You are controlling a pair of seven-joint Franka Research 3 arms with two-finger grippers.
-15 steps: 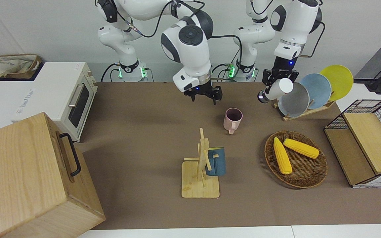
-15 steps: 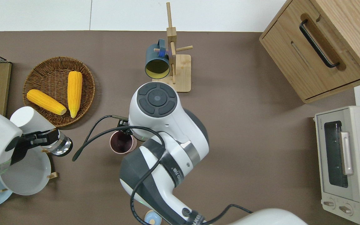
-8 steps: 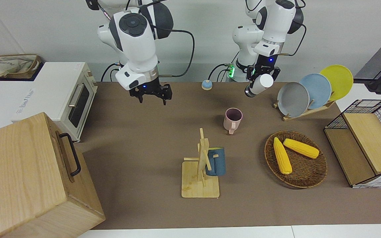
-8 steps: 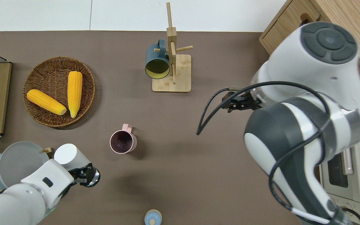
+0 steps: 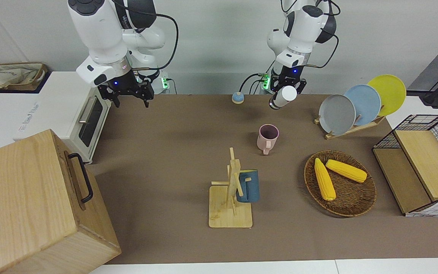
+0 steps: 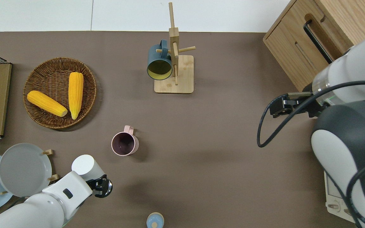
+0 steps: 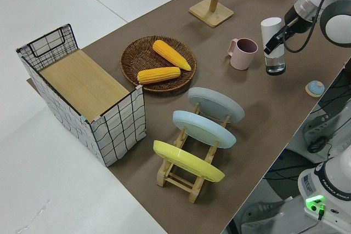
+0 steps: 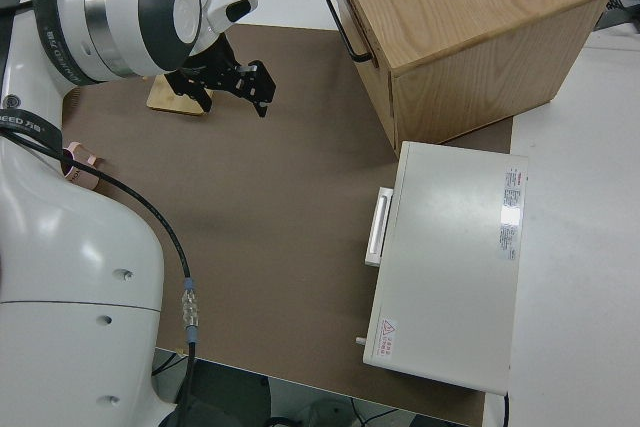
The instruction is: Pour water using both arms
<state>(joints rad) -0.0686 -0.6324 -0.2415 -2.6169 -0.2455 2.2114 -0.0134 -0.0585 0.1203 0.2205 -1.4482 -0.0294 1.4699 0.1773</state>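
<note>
My left gripper (image 5: 286, 86) is shut on a white bottle (image 5: 282, 97) with a clear lower part and holds it in the air. In the overhead view the left gripper (image 6: 98, 186) and the bottle (image 6: 86, 165) are over bare mat between the plate rack and the pink mug (image 6: 124, 144). The left side view shows the bottle (image 7: 272, 36) beside the mug (image 7: 243, 53). The mug (image 5: 267, 137) stands upright. My right gripper (image 5: 129, 99) is open and empty, over the mat by the wooden cabinet's corner (image 6: 279, 108), as the right side view also shows (image 8: 228, 95).
A wicker basket (image 6: 36, 118) holds two corn cobs. A plate rack (image 5: 352, 129) carries three plates. A mug tree (image 5: 230, 213) holds a blue mug (image 5: 248, 186). A wooden cabinet (image 5: 25, 205), a toaster oven (image 5: 86, 114), a wire crate (image 5: 424, 167) and a small blue knob (image 5: 236, 97) stand around.
My right arm swung away from over the pink mug to the toaster end, still open and empty. My left gripper carried the bottle from over the plate rack toward the table's middle.
</note>
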